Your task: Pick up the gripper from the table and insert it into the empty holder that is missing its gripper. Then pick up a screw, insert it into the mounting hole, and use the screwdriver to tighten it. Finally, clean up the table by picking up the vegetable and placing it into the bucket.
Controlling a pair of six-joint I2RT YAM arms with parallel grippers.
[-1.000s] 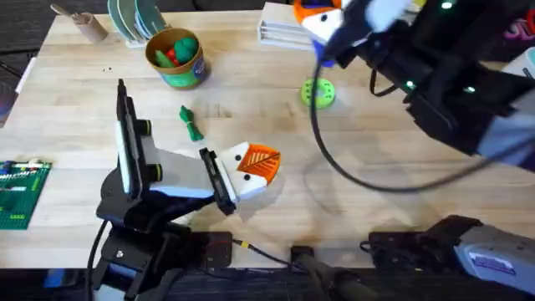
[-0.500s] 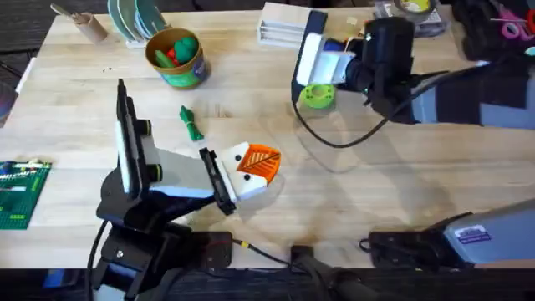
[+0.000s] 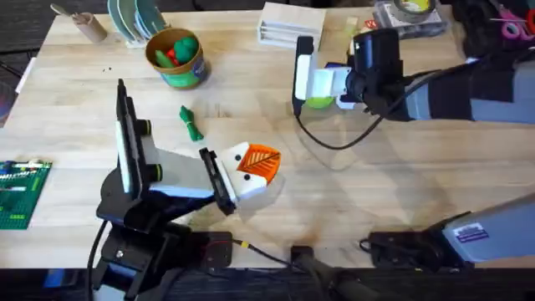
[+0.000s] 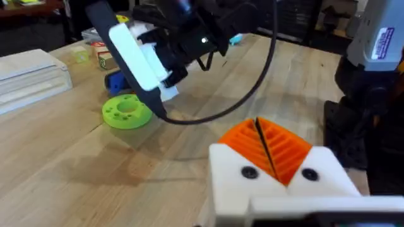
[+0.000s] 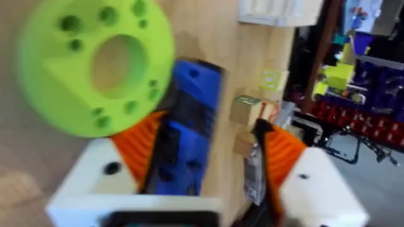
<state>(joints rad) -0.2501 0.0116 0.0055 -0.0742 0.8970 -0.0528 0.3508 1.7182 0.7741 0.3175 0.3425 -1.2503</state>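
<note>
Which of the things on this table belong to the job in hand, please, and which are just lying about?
Belong to the job: blue screwdriver; dark green vegetable; bucket; bright green ring disc.

Just lying about: stack of flat white boxes; green brick baseplate; cardboard tube.

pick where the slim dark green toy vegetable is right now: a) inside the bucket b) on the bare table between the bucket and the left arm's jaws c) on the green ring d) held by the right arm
b: the vegetable lies on bare wood, below the bucket.
</note>
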